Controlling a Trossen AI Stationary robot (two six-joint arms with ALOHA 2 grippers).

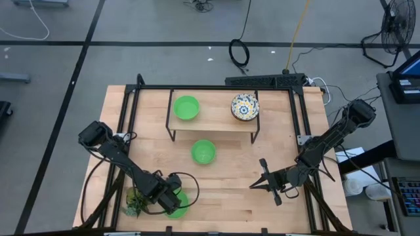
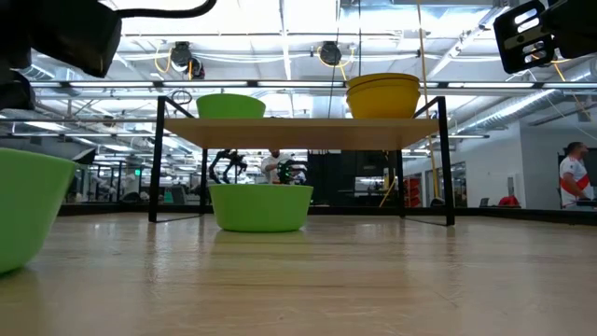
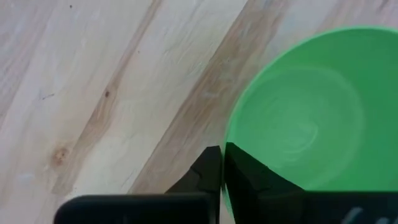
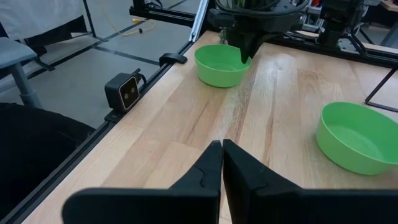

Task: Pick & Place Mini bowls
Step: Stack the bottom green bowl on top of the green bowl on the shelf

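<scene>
My left gripper (image 1: 172,191) stands at the near-left of the table, shut on a plain green mini bowl (image 1: 177,204) beside the spiky potted plant (image 1: 134,203). A second green bowl (image 1: 203,152) sits on its base mid-table. A third green bowl (image 1: 186,107) and a floral bowl with a yellow outside (image 1: 245,106) stand on the low shelf (image 1: 213,124). In the low view the yellow bowl (image 2: 382,93) shows two rims, one inside the other. My right gripper (image 1: 259,183) hovers shut at the near right, pointing toward the table's left and touching nothing. My left gripper pinches the green bowl's rim (image 3: 226,140) on the bowl's far side. One finger (image 3: 252,180) is inside the bowl and the other (image 3: 199,180) outside. The fingers come from above, pointing down. The bowl (image 4: 219,65) stays upright and seems to rest on the table.
The black-framed shelf spans the table's far half, and its legs (image 2: 157,159) stand on the wood. A black frame rail (image 4: 348,50) runs along the table's sides. Bare wood lies between the mid-table bowl and the near edge. People stand in the room beyond the table.
</scene>
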